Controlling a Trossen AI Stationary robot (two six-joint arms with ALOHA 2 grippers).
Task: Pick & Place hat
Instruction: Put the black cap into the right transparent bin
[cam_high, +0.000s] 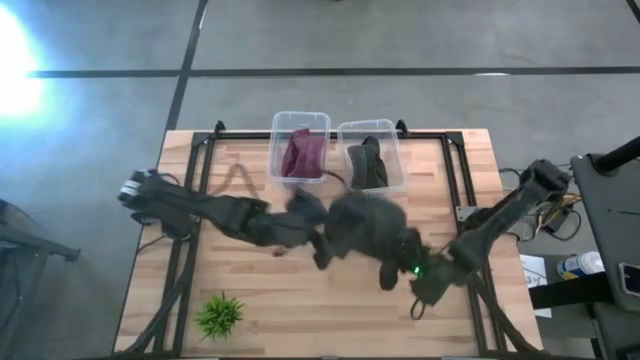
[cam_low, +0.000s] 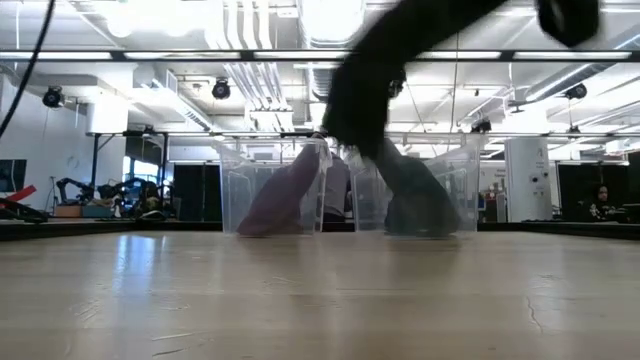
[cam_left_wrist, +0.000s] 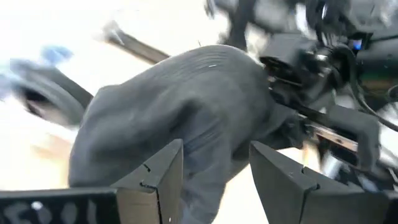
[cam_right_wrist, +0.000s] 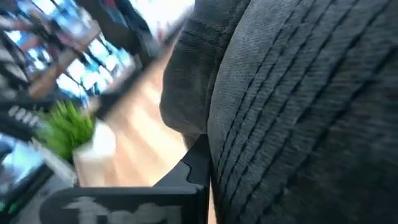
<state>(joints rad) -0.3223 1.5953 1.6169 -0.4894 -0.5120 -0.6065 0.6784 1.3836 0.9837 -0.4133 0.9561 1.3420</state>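
Note:
A dark grey knit hat (cam_high: 365, 222) hangs in the air over the middle of the table, and in the low view the hat (cam_low: 362, 92) is well above the wood. My left gripper (cam_high: 312, 228) is at its left side and part open. My right gripper (cam_high: 402, 258) is at its near right side and shut on it. In the left wrist view the hat (cam_left_wrist: 186, 106) bulges ahead of my left gripper (cam_left_wrist: 214, 163). In the right wrist view the hat (cam_right_wrist: 298, 106) fills most of the picture and hides one finger. My left gripper has a hanging fold of the hat (cam_left_wrist: 205, 180) between its two fingers, coming level from the table's left. The hat is lifted clear and bulges beyond the fingertips. My right gripper holds the hat's ribbed cloth (cam_right_wrist: 249, 155) beside its one visible finger (cam_right_wrist: 196, 165); the hat hides the rest of the contact. It is clear of the table.
Two clear bins stand at the far edge: the left bin (cam_high: 276, 140) holds a maroon hat (cam_high: 305, 152), and the right bin (cam_high: 395, 150) holds a dark hat (cam_high: 368, 165). A small green plant (cam_high: 220, 315) stands near the left near corner. A black frame (cam_high: 200, 150) borders the table.

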